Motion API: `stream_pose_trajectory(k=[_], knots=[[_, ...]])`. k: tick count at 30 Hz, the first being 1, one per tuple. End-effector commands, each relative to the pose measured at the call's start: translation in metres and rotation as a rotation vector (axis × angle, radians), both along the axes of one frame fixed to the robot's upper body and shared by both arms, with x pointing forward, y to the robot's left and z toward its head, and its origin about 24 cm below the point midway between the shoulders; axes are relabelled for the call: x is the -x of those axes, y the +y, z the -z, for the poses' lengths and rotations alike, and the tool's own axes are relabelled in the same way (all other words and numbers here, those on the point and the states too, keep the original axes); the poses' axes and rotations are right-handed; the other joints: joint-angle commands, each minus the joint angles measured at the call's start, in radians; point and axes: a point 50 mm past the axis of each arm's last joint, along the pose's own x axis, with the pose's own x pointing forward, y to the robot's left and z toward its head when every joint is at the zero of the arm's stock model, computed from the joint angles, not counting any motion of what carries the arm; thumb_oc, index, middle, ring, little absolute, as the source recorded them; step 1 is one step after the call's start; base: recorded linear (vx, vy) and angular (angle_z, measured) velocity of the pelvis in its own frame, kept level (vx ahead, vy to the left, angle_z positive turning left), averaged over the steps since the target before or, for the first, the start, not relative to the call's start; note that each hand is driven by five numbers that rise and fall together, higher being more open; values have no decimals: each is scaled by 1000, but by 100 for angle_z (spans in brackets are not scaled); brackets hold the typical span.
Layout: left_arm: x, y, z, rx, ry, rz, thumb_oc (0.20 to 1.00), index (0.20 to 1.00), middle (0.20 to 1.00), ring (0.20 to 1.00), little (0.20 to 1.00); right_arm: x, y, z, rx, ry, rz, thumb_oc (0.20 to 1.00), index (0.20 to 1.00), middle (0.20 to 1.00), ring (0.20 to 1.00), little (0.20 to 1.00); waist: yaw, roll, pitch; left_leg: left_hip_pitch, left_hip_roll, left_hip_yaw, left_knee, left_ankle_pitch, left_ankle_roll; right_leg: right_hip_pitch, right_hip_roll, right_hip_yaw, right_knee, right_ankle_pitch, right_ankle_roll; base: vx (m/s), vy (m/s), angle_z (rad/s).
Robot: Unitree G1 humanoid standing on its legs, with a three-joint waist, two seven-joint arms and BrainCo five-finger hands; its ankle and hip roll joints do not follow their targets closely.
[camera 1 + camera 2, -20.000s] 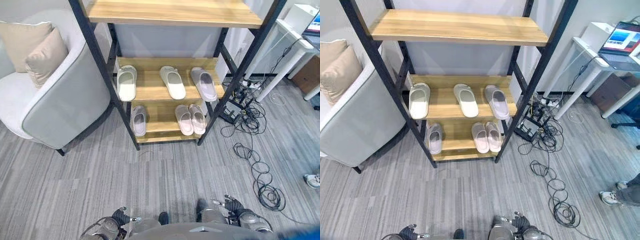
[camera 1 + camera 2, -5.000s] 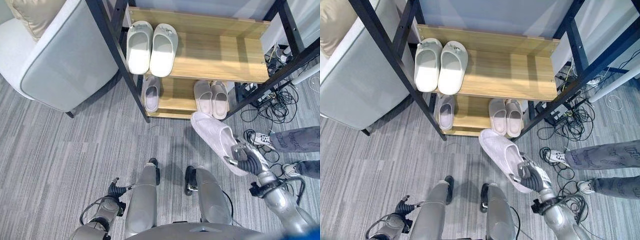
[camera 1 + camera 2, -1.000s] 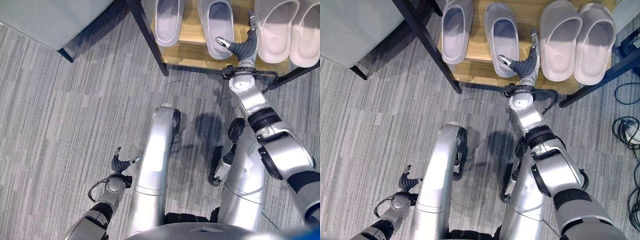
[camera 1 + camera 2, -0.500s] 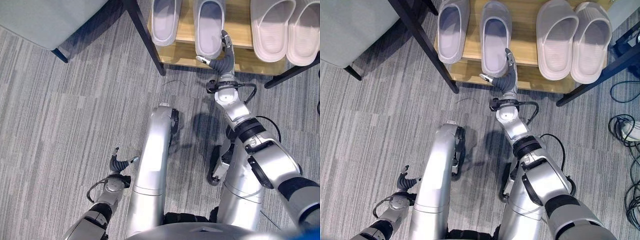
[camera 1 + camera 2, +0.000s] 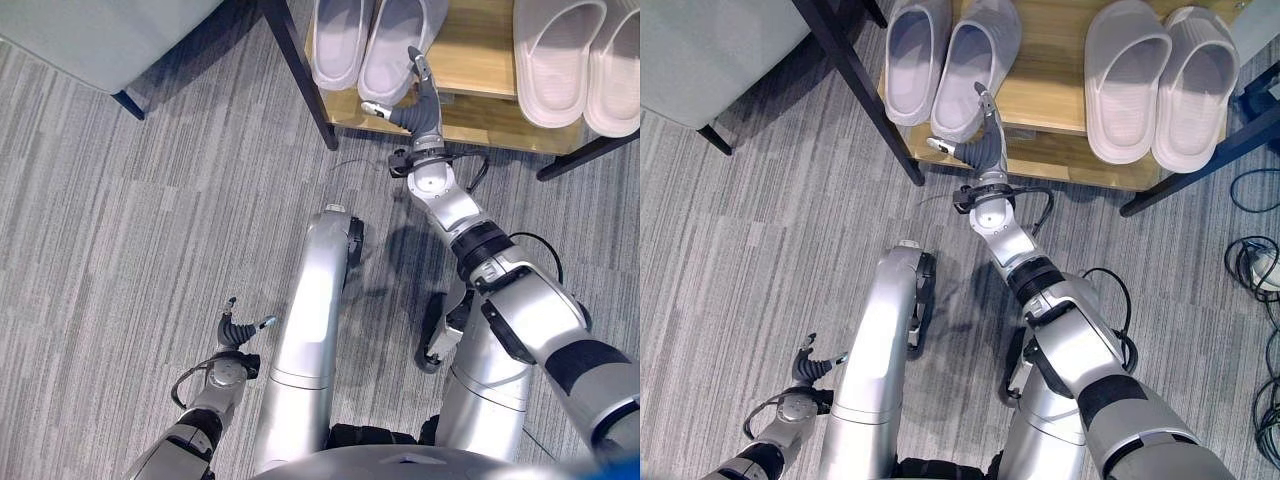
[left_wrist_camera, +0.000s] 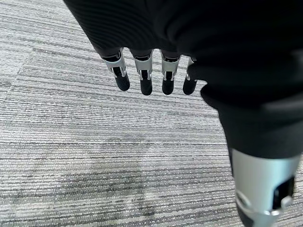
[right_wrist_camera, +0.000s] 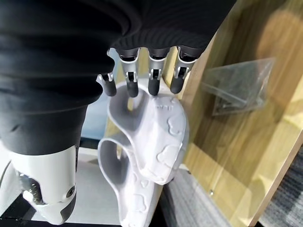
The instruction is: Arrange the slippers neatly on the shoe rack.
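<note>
Left robot hand point(image 5: 236, 335) hangs low beside the body over the carpet point(image 5: 120, 200), idle, fingers straight and relaxed, holding nothing.

Right robot hand point(image 5: 978, 143) reaches forward to the front edge of the rack's bottom shelf point(image 5: 1060, 105). Fingers are extended, not curled around anything; they sit flat against the heel and right side of the grey slipper point(image 5: 975, 65). Reads as a push/nudge, not a grasp.

That slipper lies tilted, toe leaning right away from its mate point(image 5: 912, 60), the two touching along their sides near the heels. Likely reason for the side contact: slide it over to pair up tight and square the heel with the shelf edge. It looks angled, so I'd guess a bit more straightening is needed.

Further right on the same shelf, the pale pair point(image 5: 1165, 80) sits side by side, toes in, heels near the edge, well apart from the grey pair. Looks done.

Rack post point(image 5: 855, 75) stands just left of the grey pair; an armchair point(image 5: 710, 50) beyond that.
</note>
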Motion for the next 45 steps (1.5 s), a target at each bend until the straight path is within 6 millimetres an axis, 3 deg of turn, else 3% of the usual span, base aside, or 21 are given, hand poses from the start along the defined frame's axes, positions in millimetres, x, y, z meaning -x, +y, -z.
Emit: stream_pose_trajectory(k=[1,6,7,9,10,11,14,17,18,20,21,22,23,25,29,31,33,34,37,41,45], knots=[[13,10,4,-54,40,21,1000,1000,1000,1000,1000,6,24,-48,-22,-153,-83,1000,1000,1000,1000,1000,39,-1,-16,55,-31,-163,-20,-95,-21,24,-39,210,28,166,-43,0,0,0],[14,7,7,-51,47,7,1000,1000,1000,1000,1000,7,-2,-54,-18,-233,67,1000,1000,1000,1000,1000,31,-4,-16,55,-29,-165,-19,-97,-20,25,-36,208,25,163,-44,0,0,0],[11,3,6,-52,37,1,1000,1000,1000,1000,1000,17,-19,-58,-23,-324,126,1000,1000,1000,1000,1000,18,-6,-16,55,-24,-162,-46,-87,-19,27,-36,205,-7,172,-38,0,0,0],[6,1,4,-51,23,-1,1000,1000,1000,1000,1000,26,-27,-57,-17,-375,138,1000,1000,1000,1000,1000,6,-11,-16,55,-13,-153,-85,-71,-16,34,-46,194,-55,176,-40,-101,19,1],[-6,-1,-3,-49,-17,-9,1000,1000,1000,1000,1000,36,-43,-43,-38,-390,168,1000,1000,1000,1000,1000,-5,-24,-26,55,1,-151,-190,-31,-11,54,-62,169,-158,194,-27,-157,14,4],[-5,-1,-3,-50,-15,-8,1000,1000,1000,1000,1000,37,-44,-43,-38,-389,169,1000,1000,1000,1000,1000,-5,-24,-29,55,0,-151,-193,-30,-11,54,-63,167,-161,195,-27,-162,-6,6],[-7,-4,-4,-36,-26,-13,1000,1000,1000,1000,1000,49,-65,-10,-32,-338,216,1000,1000,1000,1000,1000,-19,-37,-68,55,7,-156,-259,9,-5,67,-85,123,-251,211,-26,-32,0,2],[1,-9,3,0,-4,-29,1000,1000,1000,1000,1000,68,-96,60,-82,-126,281,1000,1000,1000,1000,1000,-55,-53,-162,57,32,-172,-387,63,-3,80,-116,46,-399,246,3,-26,45,-5],[1,-9,3,0,-3,-29,1000,1000,1000,1000,1000,68,-96,61,-82,-125,281,1000,1000,1000,1000,1000,-55,-52,-165,57,31,-172,-389,64,-3,81,-117,45,-401,247,3,-72,63,6],[12,-8,10,39,27,-61,1000,1000,1000,1000,1000,85,-111,113,-155,63,322,1000,1000,1000,1000,1000,-75,-67,-192,173,60,-156,-553,120,-1,185,-127,-26,-578,275,5,-101,45,-1],[12,-8,10,39,27,-61,1000,1000,1000,1000,1000,85,-111,113,-156,63,321,1000,1000,1000,1000,1000,-75,-67,-190,177,60,-157,-556,121,-1,189,-127,-27,-581,277,4,-97,25,0],[21,-7,17,54,66,-75,1000,1000,1000,1000,1000,97,-117,144,-146,180,340,1000,1000,1000,1000,1000,-84,-76,-205,261,73,-156,-662,152,-6,262,-125,-52,-670,299,14,-70,-20,0],[24,-6,18,61,75,-82,1000,1000,1000,1000,1000,103,-123,158,-145,234,365,1000,1000,1000,1000,1000,-86,-76,-208,297,77,-155,-704,172,-6,299,-126,-72,-723,303,12,-111,-13,3],[44,-1,29,69,154,-93,1000,1000,1000,1000,1000,131,-148,220,-141,509,482,1000,1000,1000,1000,1000,-91,-81,-230,496,98,-136,-937,249,-14,488,-114,-133,-980,353,23,-86,-30,13],[62,3,39,60,248,-88,1000,1000,1000,1000,1000,167,-164,274,-145,783,569,1000,1000,1000,1000,1000,-90,-85,-254,708,106,-130,-1153,304,-13,699,-91,-196,-1198,410,47,45,-32,7],[84,-3,51,68,362,-37,1000,1000,1000,1000,1000,217,-177,320,-93,1090,632,1000,1000,1000,1000,1000,-80,-87,-298,934,106,-123,-1383,356,-10,925,-71,-252,-1407,481,83,202,-23,2],[89,-6,54,71,393,-20,1000,1000,1000,1000,1000,230,-178,329,-82,1163,636,1000,1000,1000,1000,1000,-79,-85,-303,1003,108,-122,-1444,373,-8,992,-64,-264,-1465,510,93,108,-10,19],[98,-10,58,84,435,5,1000,1000,1000,1000,1000,255,-184,341,-59,1279,664,1000,1000,1000,1000,1000,-80,-77,-330,1100,105,-113,-1569,437,-9,1095,-53,-294,-1593,575,100,88,-23,10],[116,-18,66,90,522,62,1000,1000,1000,1000,1000,304,-190,358,-33,1482,685,1000,1000,1000,1000,1000,-91,-66,-384,1303,105,-99,-1786,495,-19,1283,-26,-320,-1806,658,130,209,-48,1],[132,-25,72,87,605,100,1000,1000,1000,1000,1000,336,-189,365,21,1609,665,1000,1000,1000,1000,1000,-102,-52,-445,1480,106,-62,-1981,551,-26,1423,4,-325,-1995,735,155,120,-47,-6],[139,-27,74,91,638,109,1000,1000,1000,1000,1000,340,-187,367,6,1626,649,1000,1000,1000,1000,1000,-105,-46,-475,1574,106,-40,-2085,580,-26,1499,21,-312,-2095,773,166,52,-53,-17]])
